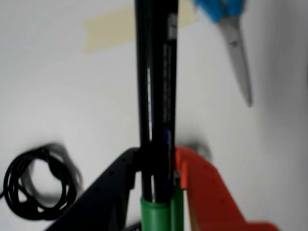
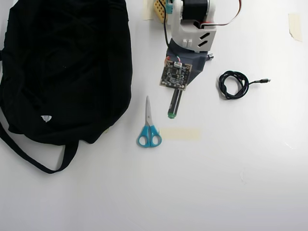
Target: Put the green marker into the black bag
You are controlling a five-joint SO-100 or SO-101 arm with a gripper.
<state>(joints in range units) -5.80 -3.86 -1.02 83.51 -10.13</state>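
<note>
The green marker (image 1: 156, 96) runs up the middle of the wrist view, its black barrel blurred and its bright green cap at the bottom edge. My gripper (image 1: 156, 161) is shut on it, with the black finger (image 1: 120, 173) left of the barrel and the orange finger (image 1: 202, 183) right of it. From overhead, the green marker (image 2: 173, 104) sticks out below the wrist's circuit board, small green end toward the camera. That board mostly covers the gripper (image 2: 175, 90). The black bag (image 2: 62, 62) lies well to the left, its white label facing up.
Blue-handled scissors (image 2: 148, 130) (image 1: 231, 43) lie between bag and marker. A strip of tan tape (image 2: 179, 134) (image 1: 110, 29) is stuck just below the marker's end. A coiled black cable (image 2: 233, 84) (image 1: 36, 185) lies to the right. The arm base (image 2: 192, 19) stands at the top.
</note>
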